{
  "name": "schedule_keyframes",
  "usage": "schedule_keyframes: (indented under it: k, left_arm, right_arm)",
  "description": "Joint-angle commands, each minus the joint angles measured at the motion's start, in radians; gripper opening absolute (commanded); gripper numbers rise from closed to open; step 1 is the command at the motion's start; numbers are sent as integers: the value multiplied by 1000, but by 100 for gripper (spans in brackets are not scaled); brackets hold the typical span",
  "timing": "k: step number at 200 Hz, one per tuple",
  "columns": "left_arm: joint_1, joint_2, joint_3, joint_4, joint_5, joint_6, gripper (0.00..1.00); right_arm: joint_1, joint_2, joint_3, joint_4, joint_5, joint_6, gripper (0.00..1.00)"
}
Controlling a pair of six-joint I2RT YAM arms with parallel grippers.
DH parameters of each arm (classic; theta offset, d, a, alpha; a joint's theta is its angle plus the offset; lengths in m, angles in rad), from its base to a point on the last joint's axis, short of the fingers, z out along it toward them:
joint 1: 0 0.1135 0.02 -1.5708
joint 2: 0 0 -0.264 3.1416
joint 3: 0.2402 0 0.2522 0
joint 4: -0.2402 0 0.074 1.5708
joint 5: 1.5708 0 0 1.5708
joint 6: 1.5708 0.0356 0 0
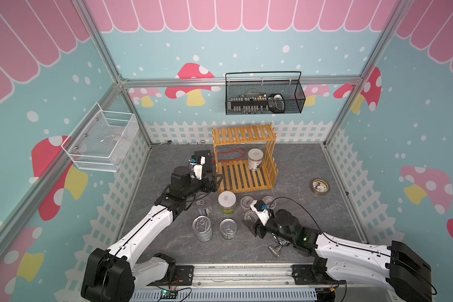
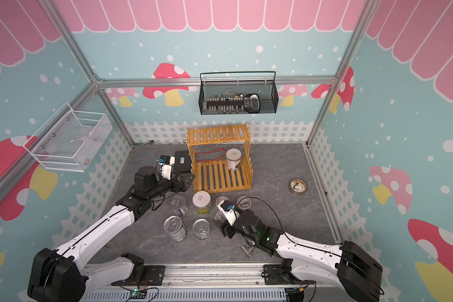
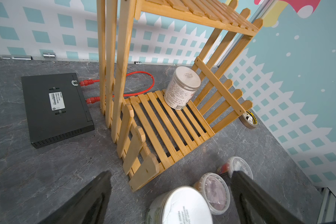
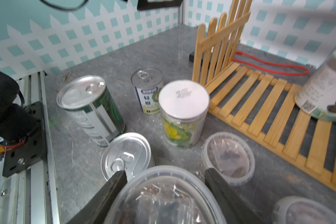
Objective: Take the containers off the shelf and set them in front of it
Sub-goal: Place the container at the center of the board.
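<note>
A cup [image 4: 163, 197] clasped by the right gripper [image 4: 165, 172] is being placed; the far canister [image 1: 255, 159] is left for the spread left gripper [image 3: 171, 174].

Staged robot test booth — aluminium frame [image 1: 168, 83], mushroom-print walls [image 1: 246, 52].

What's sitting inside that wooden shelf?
Only a white-lidded silver canister stands on the shelf's lower tier; the top tier is bare. A red cable loops on the floor behind that tier. The canister's contents cannot be seen.
</note>
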Motion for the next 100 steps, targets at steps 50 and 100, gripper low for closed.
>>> schedule_keyframes:
  k: [50,100]
  left_arm:
    - [-6,6,-8,11,-6,14,99]
    - [-6,13,-6,13,-7,18,99]
  right_arm:
    - [52,212,-134,396,128,-12,69]
    - [52,308,-95,428,138,-3,71]
